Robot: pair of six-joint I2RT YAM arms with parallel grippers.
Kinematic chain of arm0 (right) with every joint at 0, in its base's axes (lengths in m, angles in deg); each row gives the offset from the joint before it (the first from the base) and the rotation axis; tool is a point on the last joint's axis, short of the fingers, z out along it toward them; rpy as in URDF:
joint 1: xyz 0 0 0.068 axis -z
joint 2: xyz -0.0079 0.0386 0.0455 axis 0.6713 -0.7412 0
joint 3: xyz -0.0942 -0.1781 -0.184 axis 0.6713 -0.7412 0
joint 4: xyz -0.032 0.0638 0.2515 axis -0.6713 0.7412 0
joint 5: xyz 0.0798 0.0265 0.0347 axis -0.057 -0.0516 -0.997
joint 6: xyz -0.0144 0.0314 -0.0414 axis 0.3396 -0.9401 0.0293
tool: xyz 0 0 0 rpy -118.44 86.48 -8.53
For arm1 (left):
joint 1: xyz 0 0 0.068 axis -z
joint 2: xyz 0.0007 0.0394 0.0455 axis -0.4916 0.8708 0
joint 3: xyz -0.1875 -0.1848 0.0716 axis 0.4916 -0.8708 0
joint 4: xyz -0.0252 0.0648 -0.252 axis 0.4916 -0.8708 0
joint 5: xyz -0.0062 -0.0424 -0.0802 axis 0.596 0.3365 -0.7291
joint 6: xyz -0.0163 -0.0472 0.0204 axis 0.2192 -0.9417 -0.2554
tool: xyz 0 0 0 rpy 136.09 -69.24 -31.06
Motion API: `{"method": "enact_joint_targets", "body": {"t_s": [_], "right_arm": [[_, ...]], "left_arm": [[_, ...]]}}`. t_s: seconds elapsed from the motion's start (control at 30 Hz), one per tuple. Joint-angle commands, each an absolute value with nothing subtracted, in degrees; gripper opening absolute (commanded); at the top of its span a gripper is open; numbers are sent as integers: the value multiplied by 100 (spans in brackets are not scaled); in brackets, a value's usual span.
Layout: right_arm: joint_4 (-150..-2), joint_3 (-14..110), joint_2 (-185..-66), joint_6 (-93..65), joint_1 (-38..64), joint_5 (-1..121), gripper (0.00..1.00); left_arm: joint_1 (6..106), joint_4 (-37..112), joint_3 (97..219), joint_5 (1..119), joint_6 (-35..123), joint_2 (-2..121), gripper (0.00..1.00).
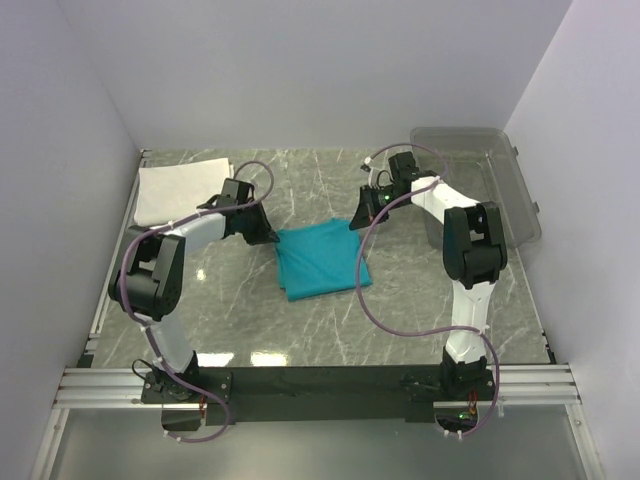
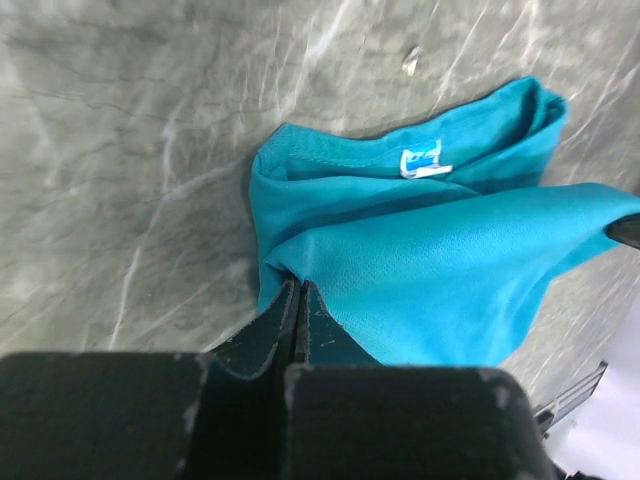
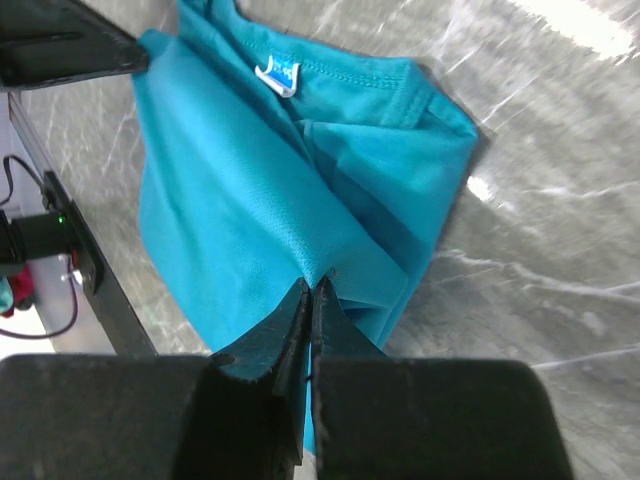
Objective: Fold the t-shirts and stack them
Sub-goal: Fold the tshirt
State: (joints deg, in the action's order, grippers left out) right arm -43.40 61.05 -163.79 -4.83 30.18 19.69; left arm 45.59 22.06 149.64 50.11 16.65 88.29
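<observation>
- The left gripper [image 2: 297, 292] is seen pressed fully closed, with a corner of the teal t-shirt [image 2: 450, 290] pinched between its tips.
- The right gripper [image 3: 310, 292] is likewise clamped together, and the opposite corner of the same shirt is caught in it.
- The shirt is found mid-table between the arms, partly folded, with both far corners taken up.
- The cloth is judged light, soft and limp, so sagging between the two holds is to be expected.
- Corners and stitched hems are judged the best holds, provided all layers are caught.
- A fine matte knit is shown, with a ribbed collar and a small blue-and-white neck label [image 2: 422, 162].
- The white folded piece [image 1: 178, 190] is laid flat at the far left, well apart.
- A glossy grey marbled table [image 1: 420, 310] and a clear bin [image 1: 500, 190] at the far right are seen.
</observation>
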Motion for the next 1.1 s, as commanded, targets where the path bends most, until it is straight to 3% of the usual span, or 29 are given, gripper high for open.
{"method": "enact_joint_targets", "body": {"t_s": [0.0,0.3,0.43,0.57,0.77,0.9,1.07], "right_arm": [[-4765,6096,-16230,-709,3083,1929,0],[-5319,6025,-16520,-1306,3092,2508,1],[-5398,6148,-16643,-1395,3065,2895,9],[-5460,6254,-16582,-1421,3039,3475,18],[-5407,6342,-16327,-1202,3013,4363,37],[-5478,6131,-16028,-790,3013,4575,51],[-5198,5868,-15589,264,2995,3242,51]], "left_arm": [[4483,2564,14887,5254,1553,8437,1],[4465,2951,14720,5192,1360,8560,1],[4448,3171,14668,5402,1167,8543,1],[4448,3188,14773,5920,1061,8534,17],[4448,3004,15072,6624,1078,8543,32],[4448,3328,14940,6380,1289,8254,30],[4553,3847,14668,5211,1632,7832,16]]}}
